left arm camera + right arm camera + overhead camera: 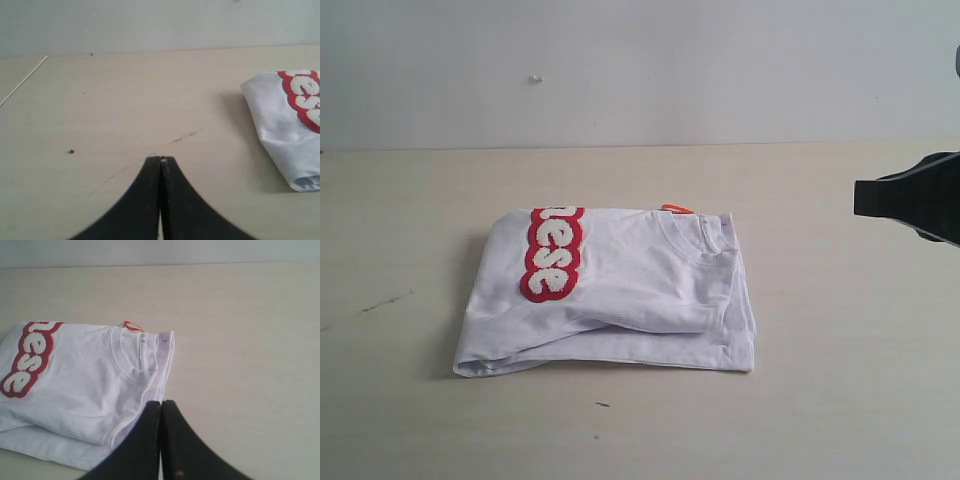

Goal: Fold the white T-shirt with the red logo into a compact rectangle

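Note:
The white T-shirt (620,290) lies folded into a rough rectangle in the middle of the table, collar and orange tag (676,209) at its far right corner. The red logo (553,253) shows only its end letters, running off over the shirt's far edge. My right gripper (865,198) hovers shut and empty to the right of the shirt; in its wrist view the tips (161,403) hang over the shirt's (90,380) right edge. My left gripper (160,159) is shut and empty over bare table, left of the shirt (285,125), and is out of the exterior view.
A light wooden table (820,400) runs back to a pale wall (640,60). Faint scratches (187,135) and a small dark crumb (71,151) mark the table left of the shirt.

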`<state>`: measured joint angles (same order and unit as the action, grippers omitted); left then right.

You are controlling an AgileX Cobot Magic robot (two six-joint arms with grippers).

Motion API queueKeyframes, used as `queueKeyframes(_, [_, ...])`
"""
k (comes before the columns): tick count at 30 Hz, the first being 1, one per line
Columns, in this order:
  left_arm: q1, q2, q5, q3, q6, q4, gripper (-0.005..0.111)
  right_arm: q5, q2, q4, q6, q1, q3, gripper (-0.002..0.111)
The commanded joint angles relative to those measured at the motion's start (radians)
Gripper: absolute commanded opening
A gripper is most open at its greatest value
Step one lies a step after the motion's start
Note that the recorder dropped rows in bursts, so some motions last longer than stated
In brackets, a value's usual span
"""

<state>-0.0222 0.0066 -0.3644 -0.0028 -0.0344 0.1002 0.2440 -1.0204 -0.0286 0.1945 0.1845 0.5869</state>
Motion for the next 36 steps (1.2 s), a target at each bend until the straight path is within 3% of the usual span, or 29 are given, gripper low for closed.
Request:
queueKeyframes(1, [0.002, -0.007, 0.008, 0.003, 0.0, -0.011, 0.0, -0.007, 0.008, 0.001, -0.001, 0.002, -0.004, 0.0])
queueKeyframes(9, [0.002, -0.007, 0.008, 0.003, 0.0, -0.011, 0.0, -0.007, 0.008, 0.007, -0.005, 0.002, -0.004, 0.0])
queueKeyframes(25, [0.002, -0.007, 0.008, 0.003, 0.0, -0.009, 0.0, 0.002, -0.014, 0.275, -0.07, 0.002, -0.004, 0.0])
queueKeyframes(31, [0.002, -0.007, 0.008, 0.003, 0.0, -0.009, 0.0, 0.155, 0.123, 0.269, -0.013, -0.029, -0.004, 0.0])
queueKeyframes(36, [0.002, -0.007, 0.008, 0.003, 0.0, -0.009, 0.0, 0.202, 0.317, 0.267, 0.004, -0.14, -0.074, 0.0])
